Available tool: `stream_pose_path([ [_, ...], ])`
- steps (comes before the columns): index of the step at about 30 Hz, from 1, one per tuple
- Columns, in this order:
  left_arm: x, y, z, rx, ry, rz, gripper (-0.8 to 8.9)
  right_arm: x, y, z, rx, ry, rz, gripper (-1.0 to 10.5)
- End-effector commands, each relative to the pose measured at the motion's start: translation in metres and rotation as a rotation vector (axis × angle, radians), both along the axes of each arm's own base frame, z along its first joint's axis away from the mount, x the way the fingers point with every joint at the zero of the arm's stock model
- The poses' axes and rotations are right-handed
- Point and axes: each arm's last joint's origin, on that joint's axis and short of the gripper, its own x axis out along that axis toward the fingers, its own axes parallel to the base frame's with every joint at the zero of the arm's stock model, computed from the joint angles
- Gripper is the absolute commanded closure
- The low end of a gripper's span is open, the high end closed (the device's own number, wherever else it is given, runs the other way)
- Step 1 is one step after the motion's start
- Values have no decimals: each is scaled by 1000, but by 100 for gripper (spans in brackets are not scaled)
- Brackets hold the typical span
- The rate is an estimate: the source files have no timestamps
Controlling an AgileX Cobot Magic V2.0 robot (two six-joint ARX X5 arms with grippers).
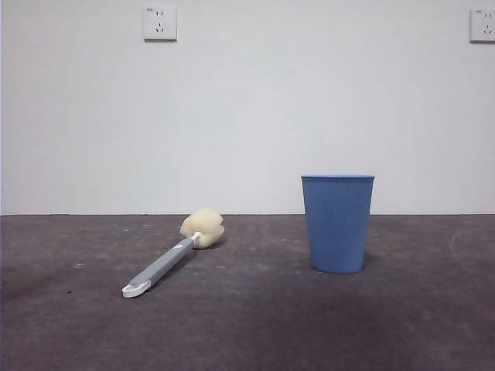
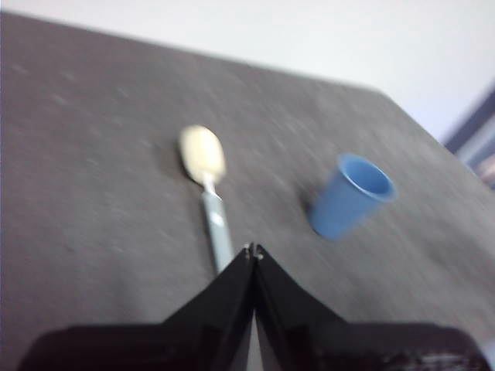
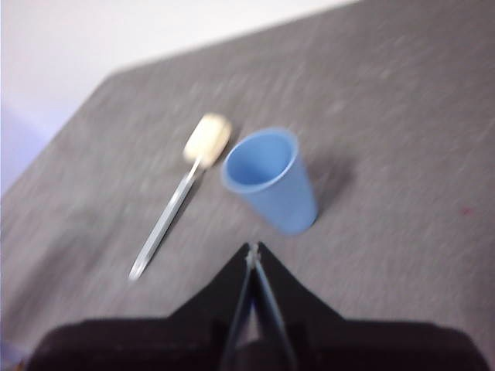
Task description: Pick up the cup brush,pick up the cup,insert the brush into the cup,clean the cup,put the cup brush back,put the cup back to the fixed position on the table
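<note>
One cup brush and one cup sit apart on the table, both pincers closed and empty above them.

Front view: the cup brush lies flat on the table, its long axis slanting from the white looped end nearest the camera back to the cream sponge head toward the wall; the single cup stands upright, mouth up, well apart from it. Two wall sockets show here only; no arm appears. Left wrist view: the left pincer, jaws pressed together, hangs above the brush handle's near end, which it hides. Right wrist view, blurred: the right pincer, jaws together, hovers near the cup, and the cup's empty inside shows.
</note>
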Motion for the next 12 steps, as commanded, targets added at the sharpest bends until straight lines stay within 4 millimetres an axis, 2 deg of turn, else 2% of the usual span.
stream_pose_path([
  [1, 0, -2, 11, 62, 21, -111, 820, -1, 2, 15, -87, 26, 106, 958],
  [6, -2, -3, 25, 102, 97, -216, 820, -2, 6, 31, -142, 128, 194, 958],
  [12, -8, -4, 28, 137, 184, -265, 820, -5, 10, 31, -176, 217, 282, 957],
])
